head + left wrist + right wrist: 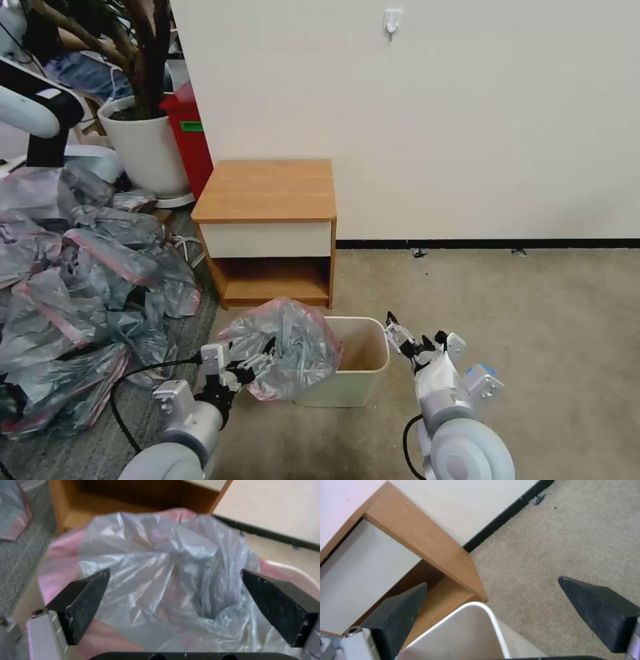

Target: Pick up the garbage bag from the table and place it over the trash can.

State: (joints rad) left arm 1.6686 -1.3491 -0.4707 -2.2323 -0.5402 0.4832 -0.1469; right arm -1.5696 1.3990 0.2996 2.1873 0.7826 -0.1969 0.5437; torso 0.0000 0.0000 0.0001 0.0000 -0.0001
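Note:
The garbage bag, translucent grey with a pink rim band, sits bunched over the left part of the cream trash can on the floor in front of the table. The can's right half stands uncovered. My left gripper is open at the bag's left side. In the left wrist view the crumpled bag lies just beyond the spread left gripper. My right gripper is open just right of the can, above its rim, with the table beyond.
A big heap of grey-pink bags covers the floor to the left. A white plant pot and a red bin stand behind it by the wall. Bare carpet stretches to the right.

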